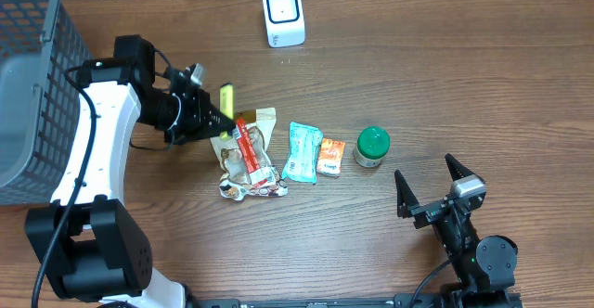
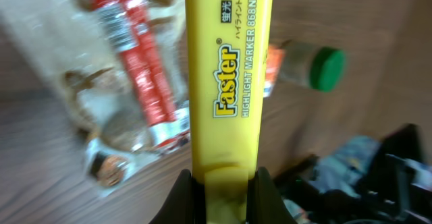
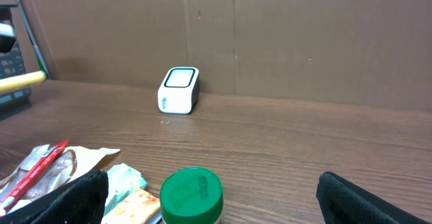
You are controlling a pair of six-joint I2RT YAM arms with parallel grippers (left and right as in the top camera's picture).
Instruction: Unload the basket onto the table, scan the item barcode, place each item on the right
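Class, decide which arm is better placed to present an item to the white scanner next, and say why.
Left. The left hand is shut on the yellow highlighter; the right hand is open, empty and farther from the scanner.

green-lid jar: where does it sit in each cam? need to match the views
Overhead: green-lid jar right of centre, at the right end of the item row.
Left wrist: jar upper right, blurred, just right of the yellow highlighter.
Right wrist: jar at the bottom edge, left of centre.
Shared landmark: red-striped clear packet, left of the jar in all three.
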